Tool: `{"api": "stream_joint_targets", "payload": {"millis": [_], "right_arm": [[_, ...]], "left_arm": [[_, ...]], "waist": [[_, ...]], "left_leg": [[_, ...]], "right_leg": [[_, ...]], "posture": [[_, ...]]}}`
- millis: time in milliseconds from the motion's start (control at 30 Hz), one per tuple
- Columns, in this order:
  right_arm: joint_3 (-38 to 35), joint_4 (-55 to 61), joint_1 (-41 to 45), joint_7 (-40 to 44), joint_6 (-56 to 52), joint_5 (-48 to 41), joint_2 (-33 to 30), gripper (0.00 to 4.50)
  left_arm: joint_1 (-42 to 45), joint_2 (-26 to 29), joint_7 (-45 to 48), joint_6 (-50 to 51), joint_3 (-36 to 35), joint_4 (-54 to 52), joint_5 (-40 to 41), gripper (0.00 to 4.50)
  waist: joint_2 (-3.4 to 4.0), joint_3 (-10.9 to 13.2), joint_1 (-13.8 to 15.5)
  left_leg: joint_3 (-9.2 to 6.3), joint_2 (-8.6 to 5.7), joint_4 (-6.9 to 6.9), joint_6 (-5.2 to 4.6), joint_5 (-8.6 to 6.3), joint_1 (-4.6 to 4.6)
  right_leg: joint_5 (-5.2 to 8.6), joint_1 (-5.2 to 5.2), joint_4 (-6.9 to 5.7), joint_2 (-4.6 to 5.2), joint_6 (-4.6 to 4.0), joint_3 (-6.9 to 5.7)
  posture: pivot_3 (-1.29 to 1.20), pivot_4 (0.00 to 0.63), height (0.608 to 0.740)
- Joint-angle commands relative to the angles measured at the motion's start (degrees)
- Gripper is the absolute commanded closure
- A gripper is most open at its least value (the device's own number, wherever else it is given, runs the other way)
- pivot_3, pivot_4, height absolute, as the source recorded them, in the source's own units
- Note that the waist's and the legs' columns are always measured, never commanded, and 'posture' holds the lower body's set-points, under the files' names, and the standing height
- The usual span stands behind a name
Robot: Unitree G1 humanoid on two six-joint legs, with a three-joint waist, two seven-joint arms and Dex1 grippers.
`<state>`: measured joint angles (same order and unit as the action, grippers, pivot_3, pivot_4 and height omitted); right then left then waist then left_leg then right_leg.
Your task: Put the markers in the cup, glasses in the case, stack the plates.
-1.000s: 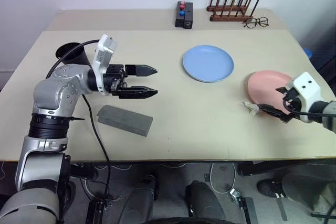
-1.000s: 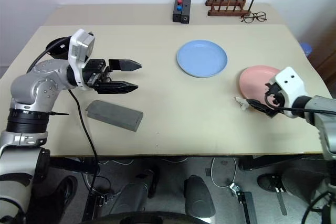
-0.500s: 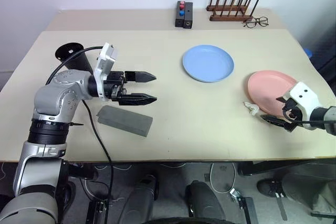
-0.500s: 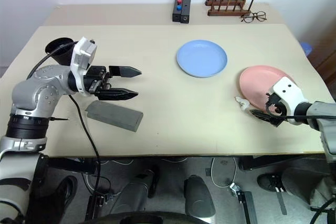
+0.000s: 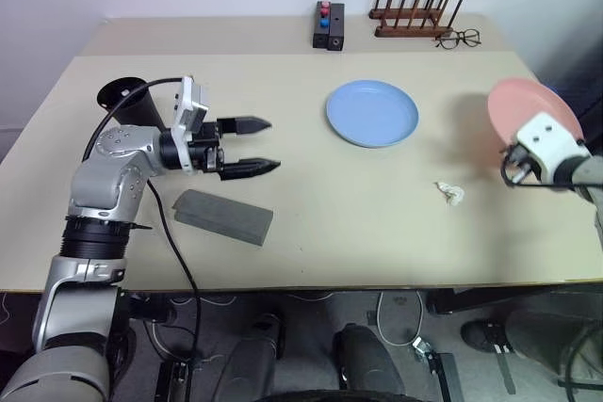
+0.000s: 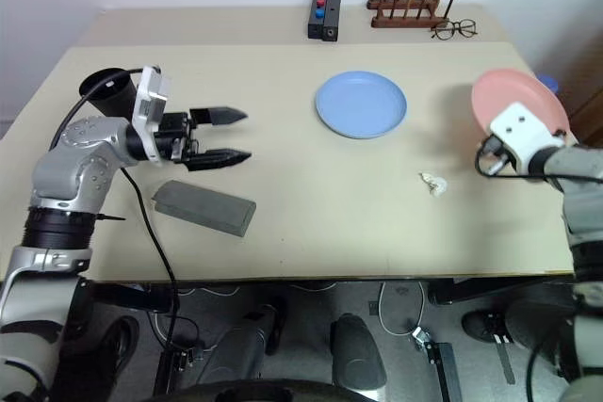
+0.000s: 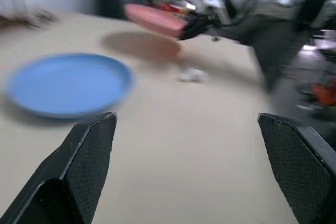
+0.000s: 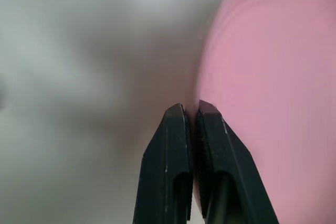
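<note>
We see the right end effector (image 8: 191,114) clamped on the rim of the pink plate (image 6: 518,101), which it holds tilted in the air above the right edge of the surface (image 5: 377,204). In the right wrist view its two black fingers (image 8: 173,166) press together on the plate's edge.

The left end effector (image 5: 259,146) hangs over the left part of the surface, pointing toward the middle, its fingers (image 5: 247,124) well apart and holding nothing. The left wrist view looks between them at the blue plate (image 7: 68,83) and, farther off, the raised pink plate (image 7: 155,18).

The blue plate lies flat near the middle of the surface, well apart from the pink one. The grey case (image 5: 224,217) lies shut near the front left, just below the left end effector. The black cup (image 5: 127,101) stands at the left, behind the left arm. A small white scrap (image 5: 452,194) lies on the surface between the blue plate and the right arm. At the back stand a black block (image 5: 330,25) with red and blue knobs, a wooden peg rack (image 5: 415,14), and wire-framed spectacles (image 5: 459,40) beside it.
</note>
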<state>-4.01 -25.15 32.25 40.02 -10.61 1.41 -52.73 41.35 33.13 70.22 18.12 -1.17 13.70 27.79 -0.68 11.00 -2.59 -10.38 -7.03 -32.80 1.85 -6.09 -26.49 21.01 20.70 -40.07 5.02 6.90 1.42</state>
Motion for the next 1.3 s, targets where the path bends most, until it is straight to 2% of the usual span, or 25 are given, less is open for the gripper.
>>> {"api": "stream_joint_targets", "payload": {"millis": [33,133,333,600,700,933,1133,1233,1300], "right_arm": [[-0.3,1.7,7.7,-3.1,2.3,-2.5,6.9,4.42],[1.2,2.8,12.0,-3.5,2.4,-2.9,13.1,4.42],[7.7,-1.3,16.7,-2.2,5.4,0.0,20.8,4.42],[12.0,-4.3,15.6,3.0,8.0,1.2,22.2,4.42],[12.5,-5.7,15.6,3.6,8.1,1.9,21.9,3.52],[9.4,-6.6,16.9,2.4,7.9,0.1,22.0,0.1],[0.0,-1.4,14.4,3.5,-1.1,-8.1,18.0,0.04],[-3.5,4.5,10.1,8.9,-13.0,-13.8,12.5,0.04],[-4.5,7.5,7.6,12.2,-19.7,-16.4,8.8,0.04]], "left_arm": [[1.7,-0.6,-4.8,-6.0,-3.5,2.1,-2.3,0.0],[1.2,-0.8,-6.3,-6.6,-4.5,2.2,-1.9,0.0],[-2.9,-0.5,-7.6,-2.5,-5.7,-2.9,0.6,0.0],[-6.4,0.3,-12.7,7.3,-7.9,-11.0,5.1,0.0],[-6.9,-0.1,-14.4,7.6,-8.0,-12.1,4.8,0.0],[-2.6,1.5,-11.5,5.6,-7.8,-6.7,3.7,0.0],[-4.9,2.4,-5.4,15.0,-8.0,-12.1,12.7,0.0],[-7.2,3.6,-2.1,20.8,-7.2,-16.4,17.5,0.0],[-7.5,4.2,-0.9,22.2,-5.6,-17.3,17.5,0.0]], "waist": [[0.0,0.0,-0.3],[0.0,0.0,-0.4],[0.0,0.0,0.2],[0.01,0.0,0.0],[0.01,0.0,-0.1],[0.01,0.0,0.0],[0.01,0.0,0.1],[0.01,0.0,0.2],[0.01,0.0,0.2]], "left_leg": [[0.04,0.0,0.04,0.0,0.0,0.0],[0.04,0.01,0.14,0.02,0.03,-0.01],[-0.03,-0.04,0.24,0.1,0.09,-0.01],[-0.09,-0.05,0.27,0.1,0.09,0.01],[-0.07,-0.04,0.43,0.17,0.14,0.1],[-0.11,-0.02,0.62,0.3,0.24,0.1],[-0.12,-0.02,0.63,0.3,0.24,0.07],[-0.14,-0.01,0.66,0.29,0.24,0.07],[-0.14,0.0,0.67,0.28,0.23,0.07]], "right_leg": [[-0.01,0.02,0.0,0.0,0.01,0.03],[-0.01,0.09,-0.01,-0.01,0.02,0.04],[-0.01,0.12,-0.02,-0.03,0.03,0.01],[-0.02,0.13,-0.04,-0.06,0.03,0.0],[-0.02,0.12,-0.04,-0.06,0.02,0.03],[-0.03,0.24,-0.06,-0.19,-0.01,0.03],[-0.03,0.24,-0.05,-0.19,-0.01,0.03],[-0.02,0.24,-0.04,-0.18,-0.03,0.03],[-0.01,0.23,-0.04,-0.17,-0.04,0.03]], "posture": [[0.0,0.15,0.738],[0.0,0.15,0.738],[0.0,0.15,0.738],[0.0,0.15,0.738],[0.0,0.15,0.738],[0.0,0.15,0.738],[0.0,0.15,0.738],[0.0,0.15,0.738],[0.0,0.15,0.738]]}}
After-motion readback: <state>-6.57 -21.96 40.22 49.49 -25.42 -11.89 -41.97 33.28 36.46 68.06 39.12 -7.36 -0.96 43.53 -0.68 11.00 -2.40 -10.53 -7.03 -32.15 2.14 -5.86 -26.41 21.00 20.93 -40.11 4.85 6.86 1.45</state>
